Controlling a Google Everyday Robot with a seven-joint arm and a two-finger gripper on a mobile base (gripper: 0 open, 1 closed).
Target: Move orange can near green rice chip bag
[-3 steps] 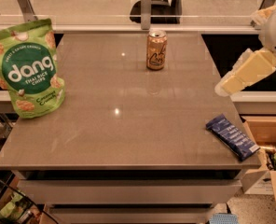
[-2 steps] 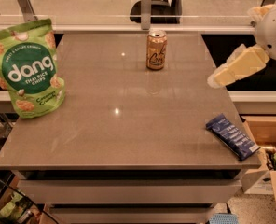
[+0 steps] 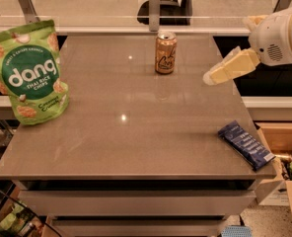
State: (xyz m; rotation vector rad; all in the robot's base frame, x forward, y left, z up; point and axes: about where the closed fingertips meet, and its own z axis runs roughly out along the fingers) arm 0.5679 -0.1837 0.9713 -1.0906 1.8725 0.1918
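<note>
At far centre, your orange can [image 3: 165, 53] looks light, rigid, slick: take its mid-body. Pincer [image 3: 211, 76] hovers right; you cannot tell its state.

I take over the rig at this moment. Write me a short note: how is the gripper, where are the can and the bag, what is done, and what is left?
Gripper: in the air over the right side of the table, to the right of the can and apart from it; nothing seen in it.
Can: upright at the back middle of the table.
Bag: standing at the left edge, far from the can.
Blue wrapper: flat at the front right corner, not part of the job.
Done: nothing yet; the can is not grasped.
Left: reach the can, grasp it, carry it left, set it beside the bag.
</note>
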